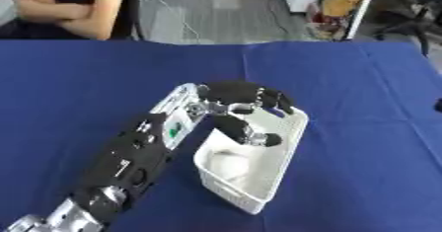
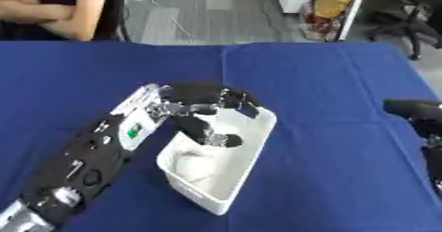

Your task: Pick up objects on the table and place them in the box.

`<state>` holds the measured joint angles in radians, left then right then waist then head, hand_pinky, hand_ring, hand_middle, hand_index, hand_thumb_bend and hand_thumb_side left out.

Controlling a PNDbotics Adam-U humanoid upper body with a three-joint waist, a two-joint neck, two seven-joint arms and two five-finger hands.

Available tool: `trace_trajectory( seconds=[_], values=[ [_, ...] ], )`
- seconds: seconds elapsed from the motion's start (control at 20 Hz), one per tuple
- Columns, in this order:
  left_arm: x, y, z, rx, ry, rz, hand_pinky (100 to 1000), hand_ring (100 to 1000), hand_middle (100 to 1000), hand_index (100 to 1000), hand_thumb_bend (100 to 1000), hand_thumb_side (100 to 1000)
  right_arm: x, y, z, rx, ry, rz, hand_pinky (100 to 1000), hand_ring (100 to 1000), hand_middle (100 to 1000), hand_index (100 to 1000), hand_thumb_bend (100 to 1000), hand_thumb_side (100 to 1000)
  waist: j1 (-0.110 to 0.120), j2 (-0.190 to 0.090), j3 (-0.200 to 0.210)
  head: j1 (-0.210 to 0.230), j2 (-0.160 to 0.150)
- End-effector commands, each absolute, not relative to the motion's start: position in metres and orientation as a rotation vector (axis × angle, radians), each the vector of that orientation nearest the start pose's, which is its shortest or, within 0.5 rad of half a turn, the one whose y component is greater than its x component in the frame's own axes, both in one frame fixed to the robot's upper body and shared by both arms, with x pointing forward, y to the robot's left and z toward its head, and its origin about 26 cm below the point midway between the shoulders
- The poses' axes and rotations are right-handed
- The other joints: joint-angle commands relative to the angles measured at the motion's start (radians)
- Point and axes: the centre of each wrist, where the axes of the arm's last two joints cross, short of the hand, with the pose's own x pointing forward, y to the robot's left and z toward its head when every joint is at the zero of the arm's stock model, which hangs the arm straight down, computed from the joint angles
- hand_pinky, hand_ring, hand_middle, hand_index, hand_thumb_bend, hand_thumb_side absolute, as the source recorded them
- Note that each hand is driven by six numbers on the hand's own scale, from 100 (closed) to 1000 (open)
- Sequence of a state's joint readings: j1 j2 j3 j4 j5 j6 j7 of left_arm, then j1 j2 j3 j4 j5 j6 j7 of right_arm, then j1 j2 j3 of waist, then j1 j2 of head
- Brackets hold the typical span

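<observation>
The left hand (image 1: 238, 102) is hanging over the far end of the white box (image 1: 275, 175) on the blue surface (image 1: 362, 93), its fingers curled and holding nothing, probably because it is releasing there. A pale, soft-looking object (image 2: 192, 167) is lying inside the box; the right hand (image 2: 414, 110) is idling at the right edge, state unclear

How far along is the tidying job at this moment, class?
Nearly done, it seems. A pale object already lies inside the white plastic box. The left hand hangs over the box's far end, fingers curled, holding nothing visible. No other loose objects show on the blue cloth-covered table. The right hand shows only partly, at the right edge.
</observation>
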<state>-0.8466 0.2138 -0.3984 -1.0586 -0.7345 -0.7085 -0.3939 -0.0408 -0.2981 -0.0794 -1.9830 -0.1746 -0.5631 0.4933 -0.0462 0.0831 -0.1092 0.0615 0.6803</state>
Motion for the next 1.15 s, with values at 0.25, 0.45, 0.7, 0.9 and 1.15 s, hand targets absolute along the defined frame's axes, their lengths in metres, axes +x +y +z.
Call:
trace_trajectory(
  seconds=[0.25,0.45,0.7,0.9,1.15],
  values=[
    [0.446,0.135,0.138,-0.174,2.239,2.513,779,829,934,937,533,1000,0.267,-0.301,0.138,0.127,-2.495,0.818,852,842,766,864,100,669,-0.003,-0.01,-0.001,0.005,-0.014],
    [0.446,0.136,0.138,-0.177,2.238,2.515,783,831,935,937,514,1000,0.267,-0.301,0.138,0.127,-2.494,0.818,852,842,766,864,100,670,-0.003,-0.01,0.0,0.004,-0.014],
    [0.446,0.138,0.139,-0.169,2.415,2.396,719,775,908,916,193,1000,0.267,-0.301,0.138,0.126,-2.494,0.818,853,842,766,864,100,670,-0.003,-0.009,0.002,0.004,-0.016],
    [0.446,0.139,0.142,-0.133,2.858,2.029,664,743,901,875,100,1000,0.267,-0.301,0.138,0.126,-2.495,0.818,853,843,766,864,100,670,-0.003,-0.007,0.004,0.003,-0.013],
    [0.44,0.138,0.153,-0.1,3.079,1.833,655,738,902,860,100,1000,0.267,-0.301,0.138,0.125,-2.495,0.818,853,842,766,864,100,670,-0.002,-0.007,0.004,0.0,-0.014]
  ],
)
